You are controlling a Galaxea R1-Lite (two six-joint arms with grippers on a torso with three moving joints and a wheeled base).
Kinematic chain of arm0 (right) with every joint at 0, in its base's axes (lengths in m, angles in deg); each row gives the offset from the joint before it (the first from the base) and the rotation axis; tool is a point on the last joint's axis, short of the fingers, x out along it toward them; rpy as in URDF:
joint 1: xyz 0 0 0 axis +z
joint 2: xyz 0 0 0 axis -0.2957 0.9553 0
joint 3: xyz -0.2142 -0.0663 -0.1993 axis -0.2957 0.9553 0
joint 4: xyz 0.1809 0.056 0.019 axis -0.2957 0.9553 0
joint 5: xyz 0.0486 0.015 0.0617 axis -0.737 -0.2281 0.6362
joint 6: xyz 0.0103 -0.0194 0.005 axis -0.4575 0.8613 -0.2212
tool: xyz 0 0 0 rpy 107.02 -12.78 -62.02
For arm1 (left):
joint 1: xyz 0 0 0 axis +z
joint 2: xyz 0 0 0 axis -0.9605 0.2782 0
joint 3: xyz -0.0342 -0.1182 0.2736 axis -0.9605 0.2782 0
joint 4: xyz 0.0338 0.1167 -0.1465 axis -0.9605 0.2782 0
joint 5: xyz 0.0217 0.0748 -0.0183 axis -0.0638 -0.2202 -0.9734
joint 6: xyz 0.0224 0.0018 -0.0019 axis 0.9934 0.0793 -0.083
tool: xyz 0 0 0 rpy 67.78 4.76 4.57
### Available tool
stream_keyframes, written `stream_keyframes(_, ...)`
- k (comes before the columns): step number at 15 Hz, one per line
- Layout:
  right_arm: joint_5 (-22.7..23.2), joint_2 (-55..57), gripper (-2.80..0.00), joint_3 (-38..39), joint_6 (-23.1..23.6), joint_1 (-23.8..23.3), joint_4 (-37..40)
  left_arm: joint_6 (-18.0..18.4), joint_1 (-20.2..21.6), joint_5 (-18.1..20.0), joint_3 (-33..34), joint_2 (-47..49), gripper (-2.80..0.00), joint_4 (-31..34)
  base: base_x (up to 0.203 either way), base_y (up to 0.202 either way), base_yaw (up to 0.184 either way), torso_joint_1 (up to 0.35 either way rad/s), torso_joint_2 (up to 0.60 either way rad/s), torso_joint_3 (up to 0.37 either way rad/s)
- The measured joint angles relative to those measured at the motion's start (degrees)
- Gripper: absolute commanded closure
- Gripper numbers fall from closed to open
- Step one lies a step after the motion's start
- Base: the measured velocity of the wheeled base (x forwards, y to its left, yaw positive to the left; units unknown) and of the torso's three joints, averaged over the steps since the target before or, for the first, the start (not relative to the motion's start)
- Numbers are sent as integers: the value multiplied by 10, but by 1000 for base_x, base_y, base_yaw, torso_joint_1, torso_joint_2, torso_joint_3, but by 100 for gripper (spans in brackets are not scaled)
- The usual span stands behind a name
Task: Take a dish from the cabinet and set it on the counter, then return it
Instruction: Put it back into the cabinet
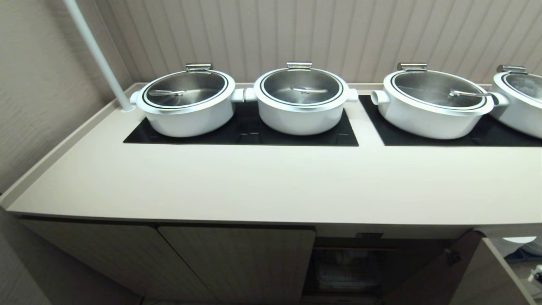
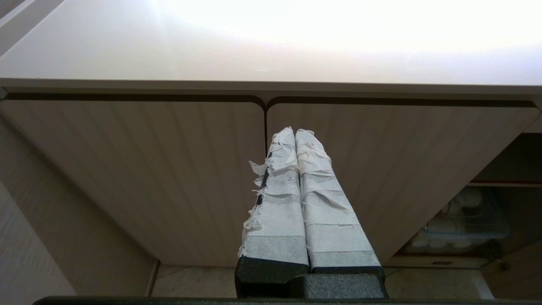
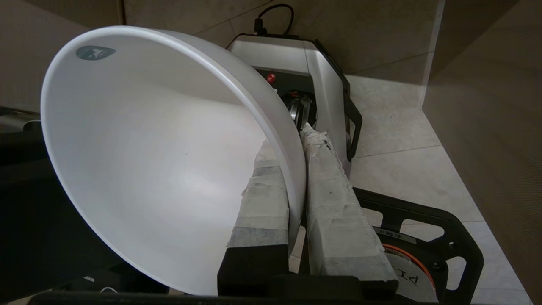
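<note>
In the right wrist view my right gripper (image 3: pixel 292 140) is shut on the rim of the dish (image 3: pixel 161 161), a plain white bowl. One taped finger is inside the bowl and the other is outside it. The bowl is tipped on its side, low over the tiled floor, beside the cabinet's open door (image 3: pixel 487 127). The counter (image 1: pixel 271 182) has no dish on it. Below it the cabinet (image 1: pixel 237 258) has two compartments (image 1: pixel 351 267) standing open. My left gripper (image 2: pixel 295 131) is parked, shut and empty, in front of the closed cabinet doors (image 2: pixel 169 169).
Several big white lidded pots (image 1: pixel 186 101) sit on black cooktop panels (image 1: pixel 296 137) at the back of the counter. A white pole (image 1: pixel 97 55) rises at the back left corner. The open door (image 1: pixel 444 271) juts out at the lower right. My base (image 3: pixel 322 76) lies beyond the bowl.
</note>
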Motion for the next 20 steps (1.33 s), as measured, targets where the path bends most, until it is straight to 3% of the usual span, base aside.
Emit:
stream_keyframes(11, -5, 8, 0, -10, -1, 0, -2, 0, 0, 0, 0, 0, 0, 0, 0, 0, 0, 0, 0, 0)
stream_keyframes(20, -5, 15, 0, -10, -32, 0, -3, 0, 0, 0, 0, 0, 0, 0, 0, 0, 0, 0, 0, 0)
